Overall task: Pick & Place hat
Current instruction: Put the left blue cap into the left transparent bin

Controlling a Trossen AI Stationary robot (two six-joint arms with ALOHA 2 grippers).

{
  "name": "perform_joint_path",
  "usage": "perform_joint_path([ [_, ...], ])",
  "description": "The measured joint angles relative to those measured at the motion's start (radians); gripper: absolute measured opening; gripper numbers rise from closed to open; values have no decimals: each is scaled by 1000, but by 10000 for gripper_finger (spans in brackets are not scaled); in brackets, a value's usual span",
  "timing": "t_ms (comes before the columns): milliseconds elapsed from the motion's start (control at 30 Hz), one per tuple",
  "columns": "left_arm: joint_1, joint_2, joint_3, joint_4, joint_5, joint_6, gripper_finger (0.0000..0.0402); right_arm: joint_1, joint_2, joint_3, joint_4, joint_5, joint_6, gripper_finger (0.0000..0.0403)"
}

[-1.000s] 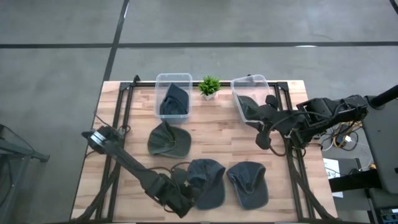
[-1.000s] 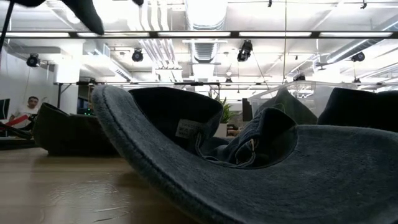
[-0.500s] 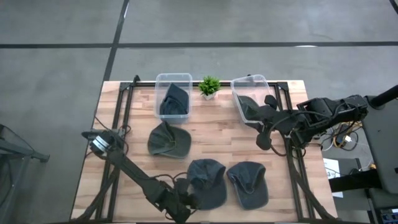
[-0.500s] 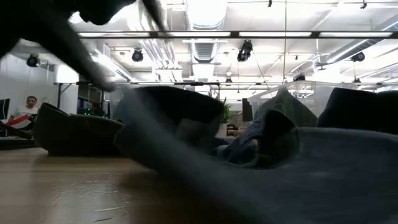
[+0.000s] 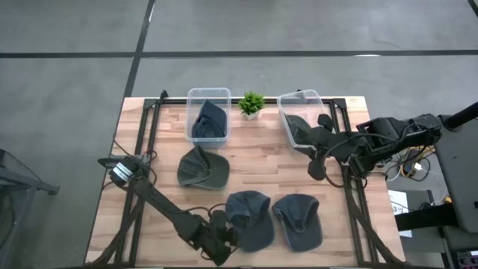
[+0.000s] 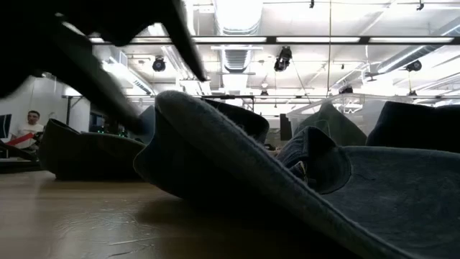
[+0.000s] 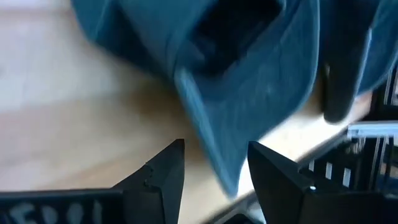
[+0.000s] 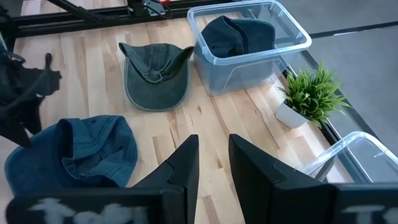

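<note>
Left wrist view: my left gripper gapes around the blue hat's brim, not yet clamped.

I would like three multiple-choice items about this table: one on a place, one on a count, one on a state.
1. Where does the small potted plant stand?
A. between the two clear bins
B. at the near table edge
C. inside a bin

2. How many hats lie loose on the wooden table, outside the bins?
A. one
B. three
C. five

3. How is the left gripper?
A. shut on a bin rim
B. open at the brim of the blue hat
C. out of view

Key: 1 A, the plant is between the left bin and the right bin. 2 B, the high view shows three. 3 B, the left wrist view shows spread fingers beside the brim.
</note>
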Motion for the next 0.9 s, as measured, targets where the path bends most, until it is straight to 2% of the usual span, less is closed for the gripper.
perform_joint_path([
  [333, 56, 5, -44, 3, 20, 60, 157, 0, 0, 0, 0, 0, 7, 82],
  [467, 67, 5, -66, 10, 26, 70, 118, 0, 0, 0, 0, 1, 8, 82],
  [667, 72, -1, -68, 16, 23, 98, 21, 0, 0, 0, 0, 1, 10, 82],
  [900, 73, -13, -64, 19, 20, 182, 8, 0, 0, 0, 1, 2, 10, 82],
])
